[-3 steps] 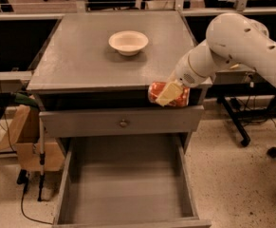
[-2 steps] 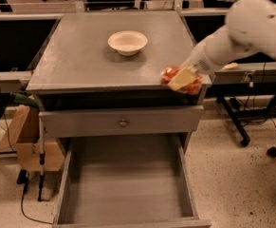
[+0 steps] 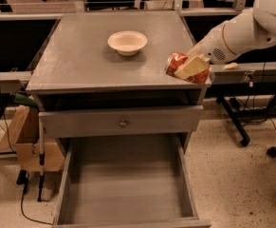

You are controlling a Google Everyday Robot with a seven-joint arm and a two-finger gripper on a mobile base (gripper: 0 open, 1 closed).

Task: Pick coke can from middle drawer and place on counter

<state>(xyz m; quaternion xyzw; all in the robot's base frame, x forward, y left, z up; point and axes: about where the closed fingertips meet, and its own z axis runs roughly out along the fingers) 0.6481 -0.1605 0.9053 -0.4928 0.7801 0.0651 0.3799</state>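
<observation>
Pick done: can (image 3: 174, 61) is out of the drawer (image 3: 128, 189) and clenched in my pincer (image 3: 189, 68). It lies tipped on its side, right of the bowl (image 3: 127, 42) and nearer the front edge, at the corner of the surface (image 3: 80, 56) (touching or just above, can't tell). Left, I judge: settle it, let go, pull clear. Arm (image 3: 237, 32) reaches in from far right of the bowl, forearm slanting down-left, wrist low.

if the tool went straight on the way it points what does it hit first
Probably the counter: the tool, shut on the coke can, angles down and left over its front right corner. The bowl looks off that line.
</observation>
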